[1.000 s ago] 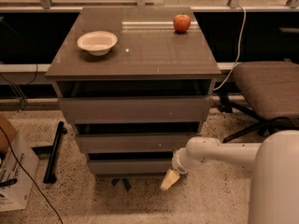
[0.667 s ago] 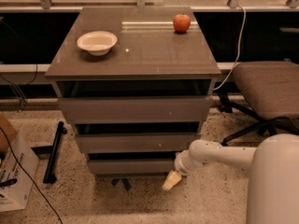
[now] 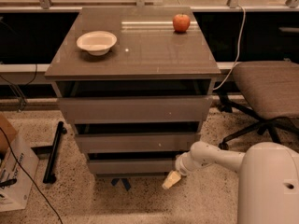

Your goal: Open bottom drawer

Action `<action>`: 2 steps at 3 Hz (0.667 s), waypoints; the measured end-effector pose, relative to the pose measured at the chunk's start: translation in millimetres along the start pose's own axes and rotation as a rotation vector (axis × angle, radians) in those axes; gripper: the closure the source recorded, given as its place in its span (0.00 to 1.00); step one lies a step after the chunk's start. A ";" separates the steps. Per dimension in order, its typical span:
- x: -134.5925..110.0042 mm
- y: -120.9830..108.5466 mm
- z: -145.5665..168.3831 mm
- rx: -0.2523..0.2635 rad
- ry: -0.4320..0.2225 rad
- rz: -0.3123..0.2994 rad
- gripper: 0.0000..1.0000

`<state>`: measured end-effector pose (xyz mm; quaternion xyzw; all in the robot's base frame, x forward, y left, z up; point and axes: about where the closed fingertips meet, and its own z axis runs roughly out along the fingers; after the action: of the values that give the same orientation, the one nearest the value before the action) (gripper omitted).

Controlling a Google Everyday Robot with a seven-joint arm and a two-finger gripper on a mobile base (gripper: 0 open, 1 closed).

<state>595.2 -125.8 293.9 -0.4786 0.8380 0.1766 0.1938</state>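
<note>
The bottom drawer (image 3: 133, 165) is the lowest and narrowest of the three flat grey-brown fronts of the cabinet (image 3: 135, 108). A dark gap shows above its front. My gripper (image 3: 171, 180) hangs from the white arm (image 3: 210, 157) just below and in front of the drawer's right lower corner, pointing down and to the left towards the floor. I cannot tell whether it touches the drawer.
A white bowl (image 3: 96, 42) and a red apple (image 3: 181, 22) sit on the cabinet top. An office chair (image 3: 268, 90) stands to the right. A cardboard box (image 3: 11, 174) and a black bar (image 3: 53, 150) lie on the floor at left.
The arm and gripper have moved slightly down. The drawer fronts look unchanged.
</note>
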 end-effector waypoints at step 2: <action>-2.5 -33.2 52.8 -0.057 -0.013 0.009 0.00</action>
<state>633.5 -114.4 246.0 -0.4789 0.8334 0.2046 0.1849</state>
